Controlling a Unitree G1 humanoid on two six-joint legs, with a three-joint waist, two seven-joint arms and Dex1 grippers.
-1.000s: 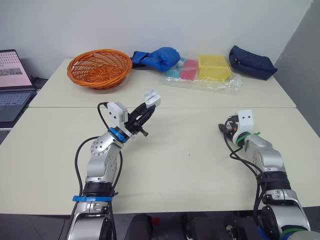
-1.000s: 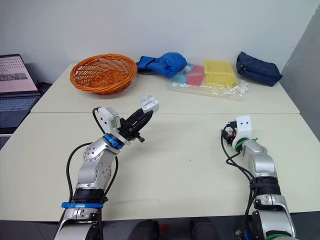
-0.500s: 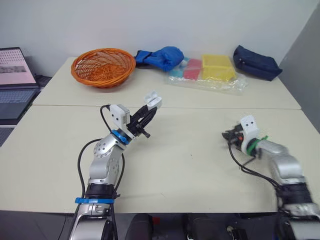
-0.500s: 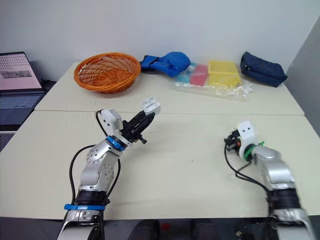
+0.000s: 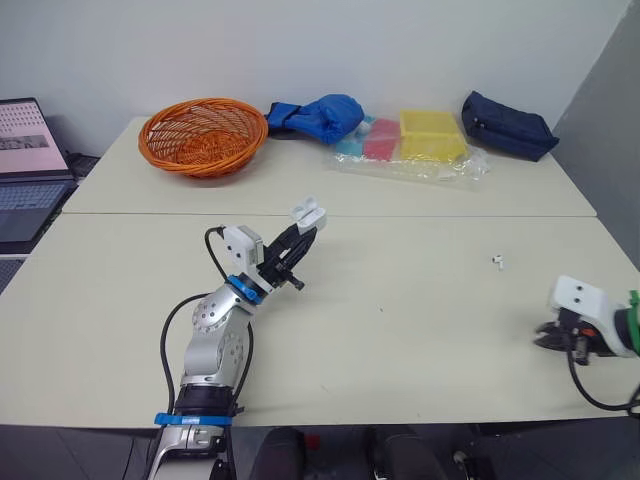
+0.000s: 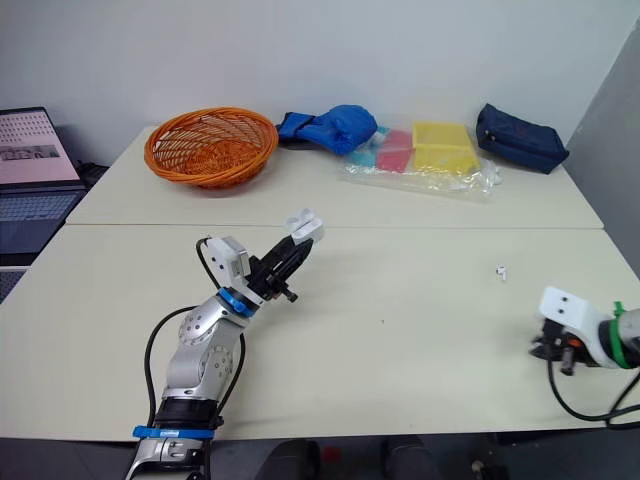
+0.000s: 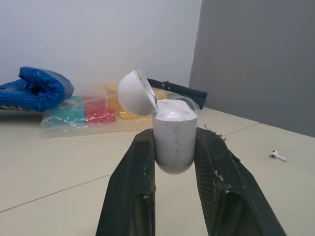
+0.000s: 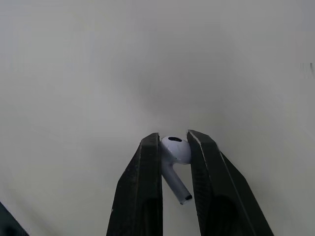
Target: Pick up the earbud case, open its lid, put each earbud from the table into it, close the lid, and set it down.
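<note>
My left gripper (image 5: 299,233) is shut on the white earbud case (image 5: 308,212) and holds it above the middle of the near table. In the left wrist view the case (image 7: 173,140) stands upright between the fingers (image 7: 133,167) with its lid (image 7: 137,92) swung open. One white earbud (image 5: 497,261) lies on the table at the right. My right gripper (image 5: 546,338) is low at the front right edge. The right wrist view shows it (image 8: 173,141) shut on a second white earbud (image 8: 176,150), stem pointing back along the fingers.
On the far table stand an orange basket (image 5: 202,135), a blue glove (image 5: 318,115), a plastic bag of coloured boxes (image 5: 410,148) and a dark blue pouch (image 5: 505,125). A laptop (image 5: 25,165) sits off the left edge. A seam (image 5: 400,215) joins the two tables.
My right arm has drawn back from the mid-right of the table to the front right edge. An earbud now shows on the table there. The left gripper has sunk slightly with the case.
</note>
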